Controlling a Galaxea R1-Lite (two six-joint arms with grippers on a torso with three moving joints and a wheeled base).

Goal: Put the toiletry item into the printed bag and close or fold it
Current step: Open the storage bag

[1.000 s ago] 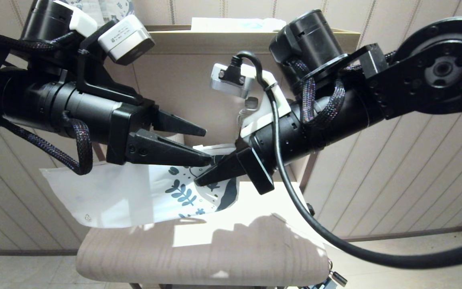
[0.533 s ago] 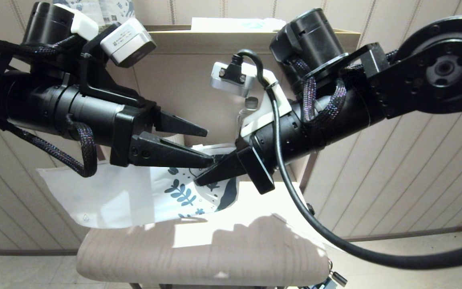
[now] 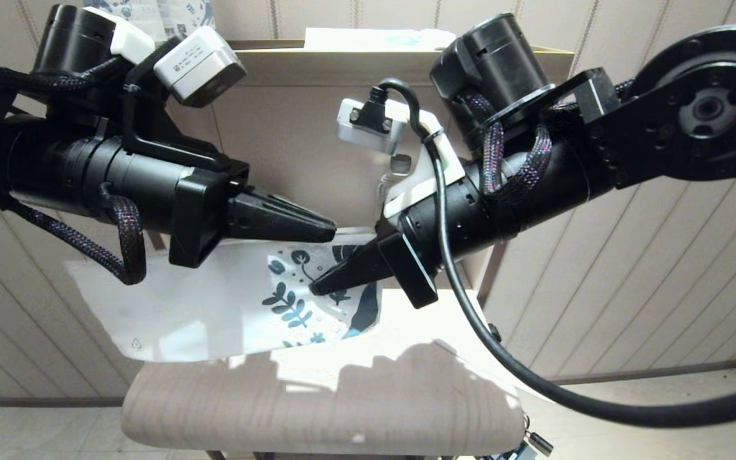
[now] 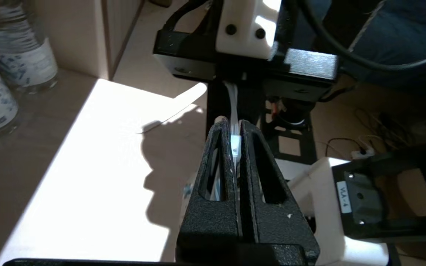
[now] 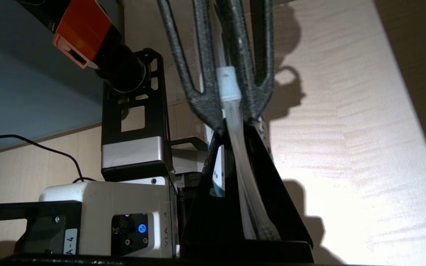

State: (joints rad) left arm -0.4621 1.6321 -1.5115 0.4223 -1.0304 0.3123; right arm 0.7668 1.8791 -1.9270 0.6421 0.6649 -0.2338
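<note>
Both arms meet above a beige wood-grain table (image 3: 323,409) set before a tan cabinet (image 3: 317,128). The left gripper (image 3: 333,233), reaching in from the left, has its black tapered fingers (image 4: 268,177) pressed together on the top edge of the printed bag (image 3: 214,306), a flat white plastic pouch with a dark blue-teal leaf and flower print at one end and a small triangle mark near its lower corner. The right gripper (image 3: 314,289), reaching in from the right, is likewise clenched on the printed end of the same pouch, just below and beside the left fingertips. The pouch hangs between the two grippers, sloping down to the left, its lower edge near the table's top. Two blue-printed bottles (image 4: 2,74) stand on the surface in the left wrist view. The toiletry item cannot be made out.
</note>
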